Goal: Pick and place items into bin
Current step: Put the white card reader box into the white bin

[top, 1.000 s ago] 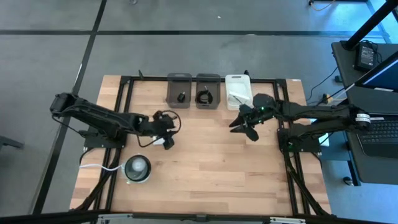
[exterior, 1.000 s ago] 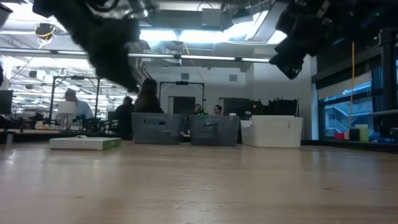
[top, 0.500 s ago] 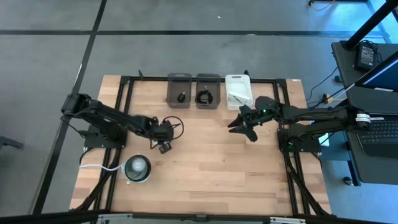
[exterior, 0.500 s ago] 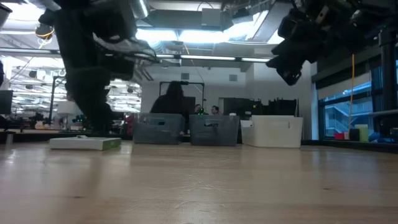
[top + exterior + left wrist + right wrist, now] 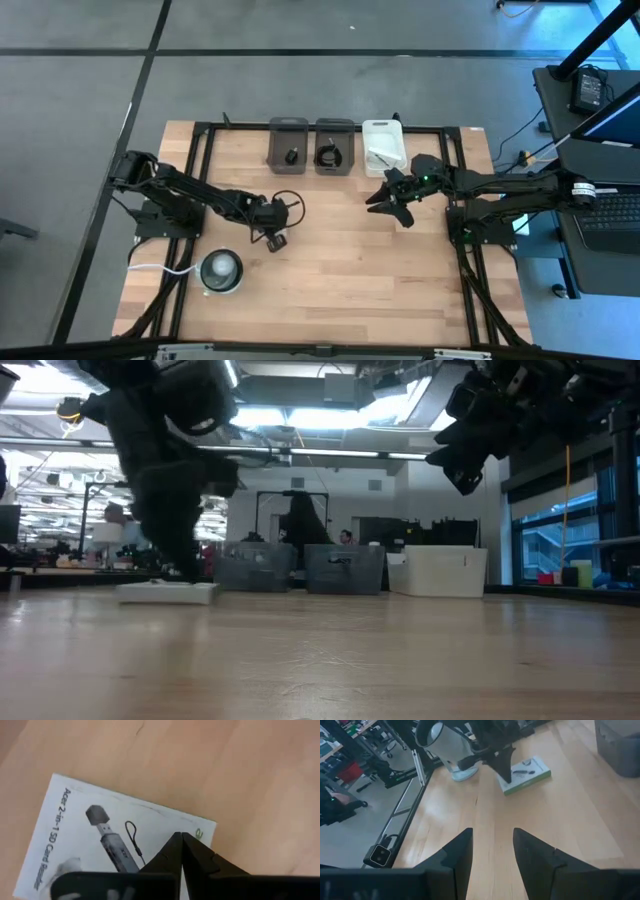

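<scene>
A flat white packet with dark print lies flat on the table left of centre, also seen in the high view. My left gripper is shut, its tips down on the packet. My right gripper hangs open in the air in front of the white bin, nothing between its fingers. A tiny black block lies in the left grey bin and a coiled black cable in the right grey bin. My left gripper sets its shut fingertips on the packet's printed top face, near one short end. The fingers slant down from the table's left side. The packet lies flat on the table under them.
A round grey-white disc with a white cord sits near the front left. The three bins stand in a row at the far edge. Bare wood stretches across the table's middle and near right. People show in the room beyond the table.
My left gripper has gone slightly toward the table's near edge, come down onto the packet and shut its fingers. The packet has slid a little toward the right. My right gripper has kept nearly still.
</scene>
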Robot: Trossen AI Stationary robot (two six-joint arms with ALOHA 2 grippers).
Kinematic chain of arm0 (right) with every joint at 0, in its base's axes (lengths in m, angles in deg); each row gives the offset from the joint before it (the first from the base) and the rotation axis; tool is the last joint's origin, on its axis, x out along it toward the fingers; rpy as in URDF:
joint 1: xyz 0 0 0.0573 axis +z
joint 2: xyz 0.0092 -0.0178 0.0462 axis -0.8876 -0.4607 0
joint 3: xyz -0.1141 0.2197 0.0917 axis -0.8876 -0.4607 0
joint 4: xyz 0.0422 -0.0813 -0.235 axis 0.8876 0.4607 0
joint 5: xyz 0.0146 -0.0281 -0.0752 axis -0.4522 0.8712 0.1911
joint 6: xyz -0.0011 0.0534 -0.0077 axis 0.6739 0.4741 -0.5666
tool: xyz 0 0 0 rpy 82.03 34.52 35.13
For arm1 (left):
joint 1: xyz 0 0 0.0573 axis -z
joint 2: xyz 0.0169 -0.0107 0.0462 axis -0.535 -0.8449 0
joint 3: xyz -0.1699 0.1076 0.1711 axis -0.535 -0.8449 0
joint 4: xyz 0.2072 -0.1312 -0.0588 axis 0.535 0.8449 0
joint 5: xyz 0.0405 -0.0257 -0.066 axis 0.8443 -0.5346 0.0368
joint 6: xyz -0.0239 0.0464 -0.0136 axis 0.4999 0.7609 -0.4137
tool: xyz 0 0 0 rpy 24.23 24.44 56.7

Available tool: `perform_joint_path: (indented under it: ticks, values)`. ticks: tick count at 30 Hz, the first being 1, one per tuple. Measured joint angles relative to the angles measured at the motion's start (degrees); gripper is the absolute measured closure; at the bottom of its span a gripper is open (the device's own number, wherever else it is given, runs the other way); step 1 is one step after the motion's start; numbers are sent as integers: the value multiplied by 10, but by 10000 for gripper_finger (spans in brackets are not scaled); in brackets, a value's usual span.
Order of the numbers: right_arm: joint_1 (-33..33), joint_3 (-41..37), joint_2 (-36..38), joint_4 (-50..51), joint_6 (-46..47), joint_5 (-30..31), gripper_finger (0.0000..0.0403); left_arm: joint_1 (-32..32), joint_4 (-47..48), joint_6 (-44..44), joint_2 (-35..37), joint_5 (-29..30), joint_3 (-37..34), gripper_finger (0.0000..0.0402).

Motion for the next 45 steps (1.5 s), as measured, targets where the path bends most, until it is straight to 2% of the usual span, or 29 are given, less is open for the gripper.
perform_joint_path:
  ticks: [8, 12, 14, 18, 23, 28, 34, 38, 45]
  values:
    - [0, 0, 0, -1, 0, 0, 257, 8, -161, 3, -21, -68, 0, 397]
    - [0, 0, 0, -3, 0, -1, 257, 24, -232, 47, -33, -75, 0, 399]
    - [0, 0, 0, -4, 0, -1, 257, 28, -234, 67, -27, -69, 2, 399]
    - [0, 0, 0, -10, 0, -1, 257, 26, -139, 71, 8, -22, 30, 399]
    - [0, 0, 0, -15, 0, -1, 257, 25, 50, 83, 50, 84, 71, 398]
    - [0, 0, 0, -15, 0, -1, 257, 20, 199, 18, 62, 152, 87, 399]
    - [0, 0, 0, -19, 0, 0, 257, -25, 275, -127, 34, 162, 87, 398]
    - [0, 0, 0, -31, 0, 0, 257, -54, 273, -135, 7, 155, 87, 398]
    - [0, 0, 0, -43, 15, 0, 257, -84, 267, -135, -59, 93, 87, 398]
